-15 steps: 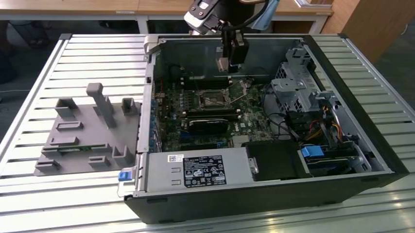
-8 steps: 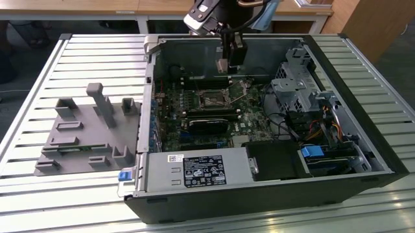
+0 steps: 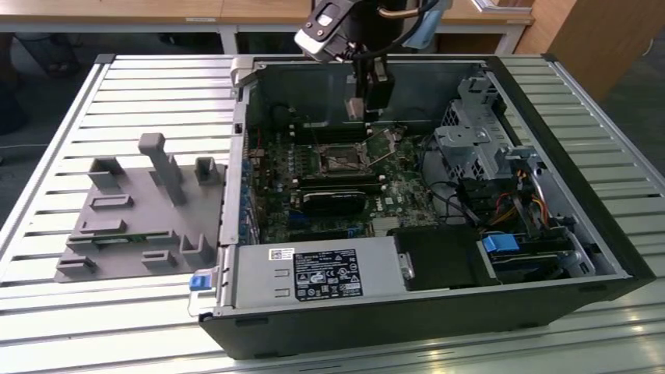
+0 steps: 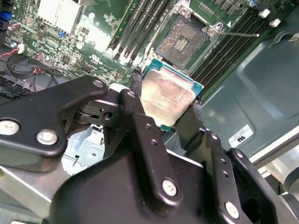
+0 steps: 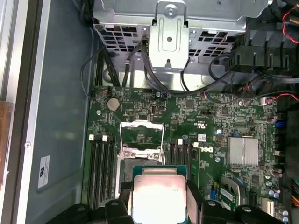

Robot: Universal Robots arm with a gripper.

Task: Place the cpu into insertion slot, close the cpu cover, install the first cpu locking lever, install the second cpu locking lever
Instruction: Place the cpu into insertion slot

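Observation:
My gripper (image 4: 166, 106) is shut on the cpu (image 4: 167, 99), a flat square chip with a pale metal top, its black fingers (image 4: 135, 95) pressing two opposite edges. In both wrist views the cpu (image 5: 159, 192) hangs above the green board, a short way from the insertion slot (image 5: 141, 133), whose dark centre lies bare (image 4: 181, 41). A silvery plate, the cpu cover (image 5: 142, 154), stands raised at the slot's edge farthest from the chip. Thin wire levers (image 5: 120, 140) flank the slot. In the exterior view my gripper (image 3: 367, 115) hovers just behind the slot (image 3: 338, 160).
The open computer case (image 3: 540, 265) lies on a slatted metal table (image 3: 156, 78). Memory slots (image 3: 335, 185), a drive cage (image 3: 468, 148), cables (image 3: 509, 206) and a power supply (image 3: 311, 273) crowd the board. A grey fixture (image 3: 135, 210) sits at the exterior view's left.

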